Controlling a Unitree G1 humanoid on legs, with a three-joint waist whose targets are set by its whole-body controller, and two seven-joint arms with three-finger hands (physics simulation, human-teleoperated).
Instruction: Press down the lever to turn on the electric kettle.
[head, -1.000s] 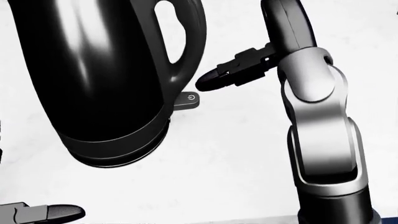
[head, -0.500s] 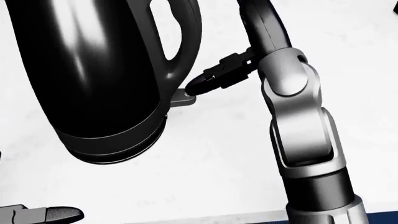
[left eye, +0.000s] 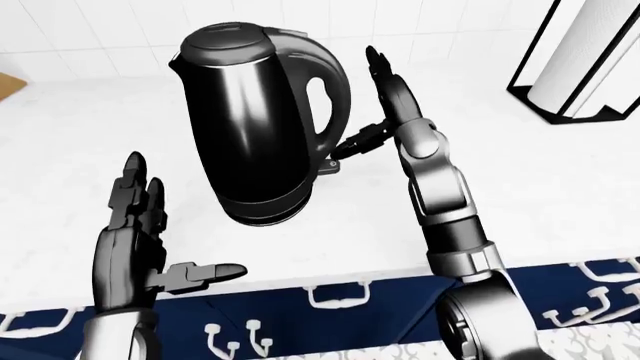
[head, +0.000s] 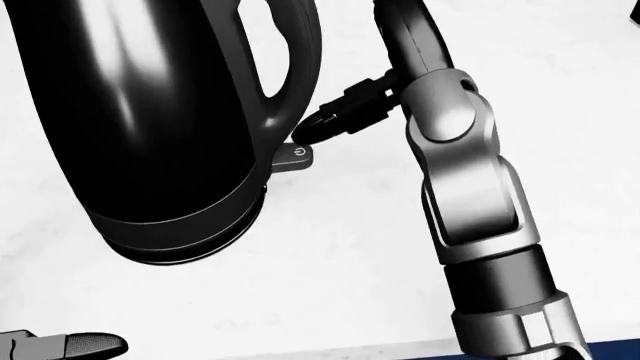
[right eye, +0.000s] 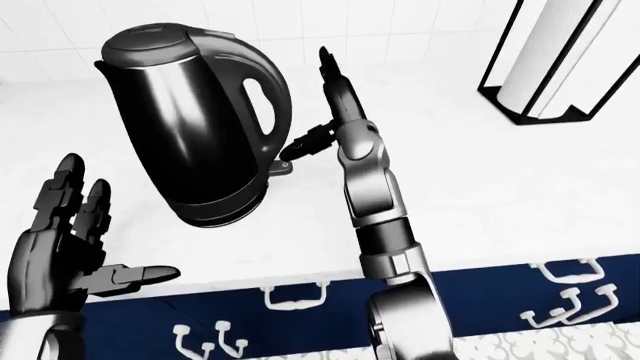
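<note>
1. My left hand (left eye: 135, 247) hangs open and idle, left of the kettle (left eye: 262, 124), holding nothing.
2. The kettle stands mid-counter (left eye: 560, 195), its lever (head: 293, 156) low under the handle.
3. My right hand (head: 345, 112) is unclenched, one fingertip (head: 305, 131) at the lever. If it slips off sideways, I may shove the kettle instead.
4. White counter, tiled wall, a paper roll (left eye: 580, 64) far right.

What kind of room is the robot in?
Probably a kitchen: a black electric kettle stands on a white counter, a paper towel roll in a black stand sits nearby, and blue drawers run below.
</note>
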